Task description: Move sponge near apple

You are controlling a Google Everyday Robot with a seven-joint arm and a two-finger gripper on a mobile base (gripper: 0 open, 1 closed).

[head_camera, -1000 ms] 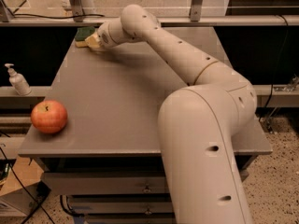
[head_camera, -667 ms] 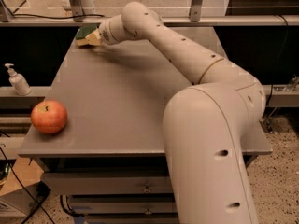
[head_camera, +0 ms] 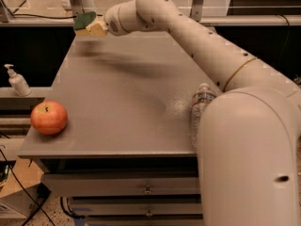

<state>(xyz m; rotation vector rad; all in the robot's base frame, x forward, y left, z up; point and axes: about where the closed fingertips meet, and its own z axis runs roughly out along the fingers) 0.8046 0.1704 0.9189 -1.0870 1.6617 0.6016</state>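
Note:
The sponge [head_camera: 85,21], dark green on top with a yellow base, is held in my gripper [head_camera: 94,27] at the far left corner of the grey table [head_camera: 117,88], lifted above the surface. The gripper's cream fingers [head_camera: 99,28] are shut on the sponge. The apple [head_camera: 49,117], red-orange with a short stem, sits at the table's near left edge, far from the sponge. My arm reaches from the lower right across the table to the far left.
A clear plastic water bottle [head_camera: 200,111] stands near the right edge of the table, partly hidden by my arm. A white pump bottle [head_camera: 18,81] stands on a ledge left of the table. Drawers [head_camera: 141,189] sit below the tabletop.
The gripper has lifted the sponge off the table's far edge. The water bottle has come into view beside my arm.

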